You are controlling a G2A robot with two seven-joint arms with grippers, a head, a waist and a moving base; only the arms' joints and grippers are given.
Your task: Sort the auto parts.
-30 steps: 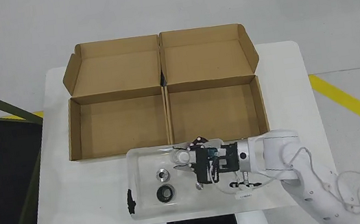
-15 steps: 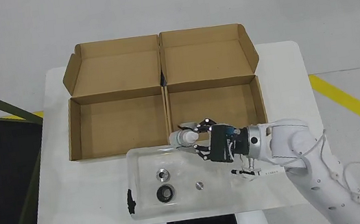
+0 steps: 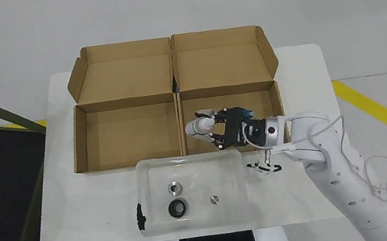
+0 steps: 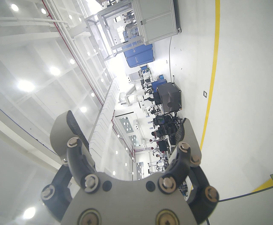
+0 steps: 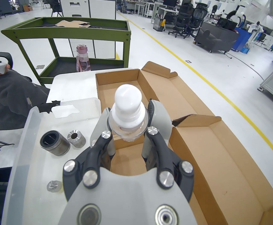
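Now the right gripper (image 3: 207, 124) pinches a white knobbed part (image 3: 195, 127) over the right cardboard box (image 3: 256, 115), mid-frame; the left gripper (image 4: 127, 119) is spread.

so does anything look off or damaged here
One thing: a ragged black scrap sits on the clear tray at its rim, like torn tape. The right gripper holds the white part over the right box.

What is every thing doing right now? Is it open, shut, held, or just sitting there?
right pincer: shut on the white part.
white part: held in the air over the right box.
left pincer: open, holding nothing.
right box: lid open.
left box: lid open.
clear tray: on the table, holding three metal parts.
bearing: standing on end in the clear tray.
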